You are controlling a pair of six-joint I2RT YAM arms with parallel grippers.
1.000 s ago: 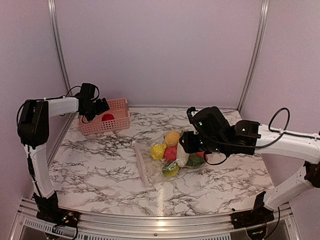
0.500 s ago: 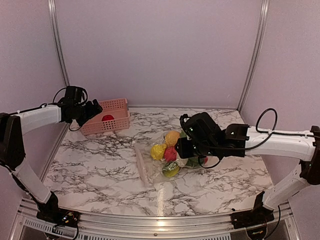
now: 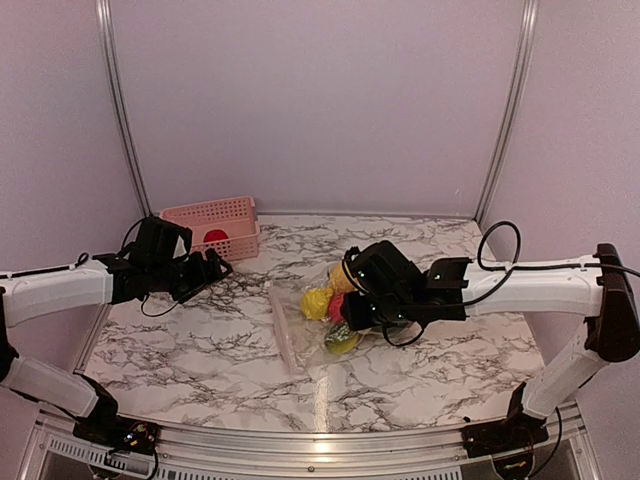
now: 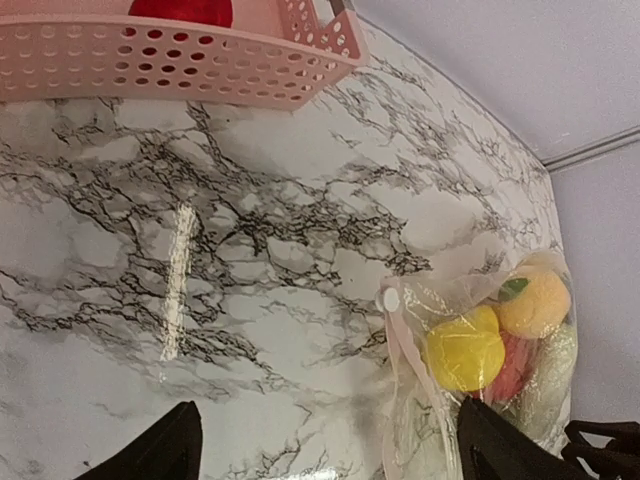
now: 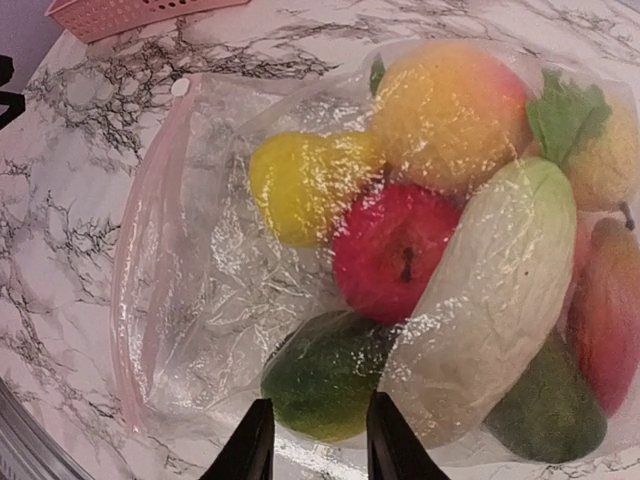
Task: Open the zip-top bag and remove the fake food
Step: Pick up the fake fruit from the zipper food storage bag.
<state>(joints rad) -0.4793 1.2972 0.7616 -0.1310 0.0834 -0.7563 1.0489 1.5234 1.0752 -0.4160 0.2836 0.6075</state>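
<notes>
One red piece [image 4: 180, 8] lies in the pink basket [image 4: 200, 70], away from the zip-top bag [image 5: 190, 280]; the other fake food [image 5: 390, 250] sits bagged. Left tool [image 4: 335, 450] is released and right tool [image 5: 312, 440] is closing.

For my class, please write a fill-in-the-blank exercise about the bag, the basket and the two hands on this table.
The slatted basket is coloured ____. The toy lying in it is ____. The fake food is ____ the zip-top bag, below the right hand. The left hand holds ____.
Missing words: pink; red; inside; nothing.
</notes>
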